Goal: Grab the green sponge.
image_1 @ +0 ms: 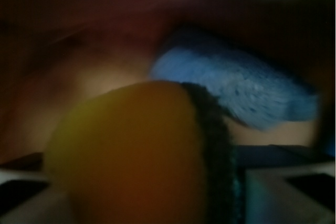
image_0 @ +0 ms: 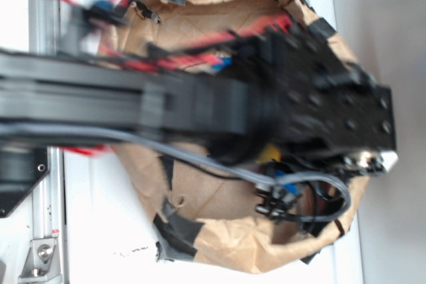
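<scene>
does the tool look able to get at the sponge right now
Probably yes. In the wrist view a yellow sponge with a dark scrub edge fills the frame right at the tool, with the blue sponge behind it. Whether the tool is open or shut is hidden.

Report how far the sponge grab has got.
Done: the arm has reached into the brown paper bag. In hand: the wrist view shows a yellow sponge with a dark green scrubbing edge right at the camera, a blue sponge behind it. Left: confirming the grip; the tool itself is hidden, so closure is unclear.
</scene>
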You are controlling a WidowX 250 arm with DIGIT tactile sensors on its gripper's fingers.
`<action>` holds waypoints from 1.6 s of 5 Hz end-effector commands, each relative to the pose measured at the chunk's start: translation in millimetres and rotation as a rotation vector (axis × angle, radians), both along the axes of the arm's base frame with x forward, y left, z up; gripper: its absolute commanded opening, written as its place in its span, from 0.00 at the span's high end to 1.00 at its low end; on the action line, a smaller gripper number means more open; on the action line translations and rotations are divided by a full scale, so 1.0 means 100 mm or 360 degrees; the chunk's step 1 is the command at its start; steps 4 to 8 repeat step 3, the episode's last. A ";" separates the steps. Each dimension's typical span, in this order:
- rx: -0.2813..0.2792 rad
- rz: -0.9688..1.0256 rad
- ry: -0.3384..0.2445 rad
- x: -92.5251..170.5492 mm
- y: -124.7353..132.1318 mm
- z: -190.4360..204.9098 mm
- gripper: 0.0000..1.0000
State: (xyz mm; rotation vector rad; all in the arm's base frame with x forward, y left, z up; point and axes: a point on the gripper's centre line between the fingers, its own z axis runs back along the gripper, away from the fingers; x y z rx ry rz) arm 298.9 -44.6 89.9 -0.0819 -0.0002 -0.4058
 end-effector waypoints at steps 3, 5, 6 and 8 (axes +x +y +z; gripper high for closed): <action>-0.0136 0.1253 0.0002 -0.68 0.42 0.70 1.00; -0.0136 0.1253 0.0002 -0.68 0.42 0.70 1.00; -0.0136 0.1253 0.0002 -0.68 0.42 0.70 1.00; -0.0136 0.1253 0.0002 -0.68 0.42 0.70 1.00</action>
